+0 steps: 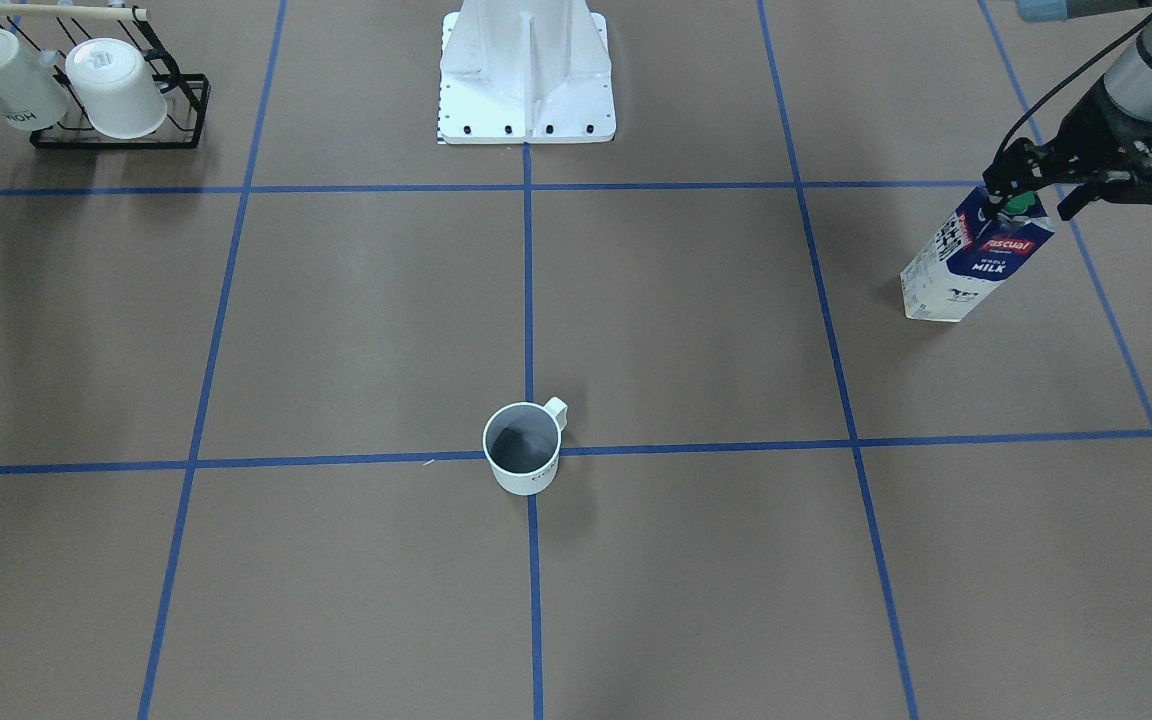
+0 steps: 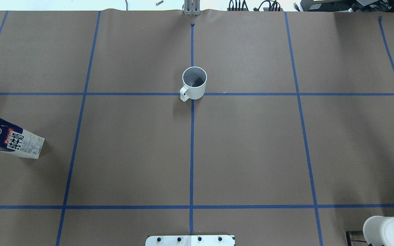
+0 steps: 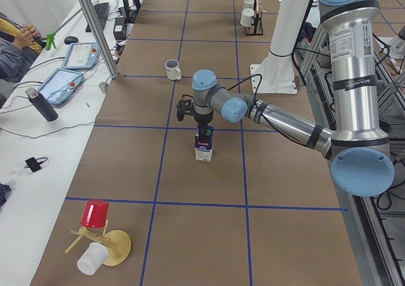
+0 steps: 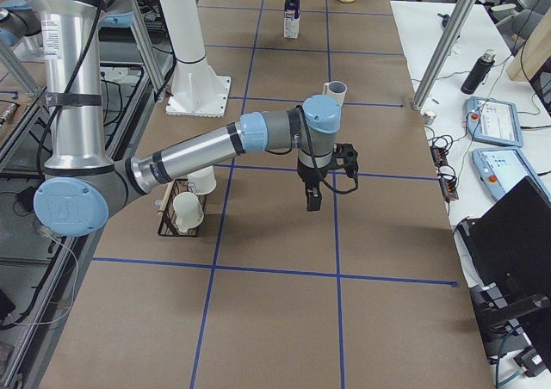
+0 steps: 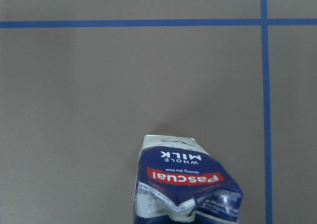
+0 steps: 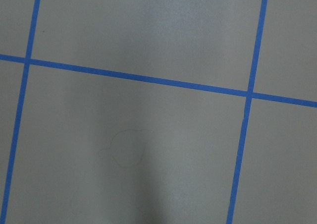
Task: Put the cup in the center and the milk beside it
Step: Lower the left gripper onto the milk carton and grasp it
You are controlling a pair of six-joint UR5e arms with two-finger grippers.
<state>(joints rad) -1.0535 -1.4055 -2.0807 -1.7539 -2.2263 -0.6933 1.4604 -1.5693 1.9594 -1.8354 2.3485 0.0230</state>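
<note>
The white cup [image 1: 524,450] stands upright on the center crossing of blue tape [image 1: 576,451], its handle toward the robot's left; it also shows in the overhead view [image 2: 194,83]. The blue and white milk carton [image 1: 976,258] is far out on the robot's left side, its base at or just above the table [image 2: 15,143]. My left gripper [image 1: 1028,203] is open around the carton's top by the green cap. The left wrist view shows the dented carton top [image 5: 185,182]. My right gripper [image 4: 312,201] hangs over bare table; I cannot tell whether it is open or shut.
A black rack [image 1: 190,93] with two white mugs stands on the robot's right near its white base [image 1: 526,90]. A wooden mug stand with a red cup [image 3: 95,213] sits at the table's left end. A side table with tablets [image 3: 63,83] and an operator runs along the far edge.
</note>
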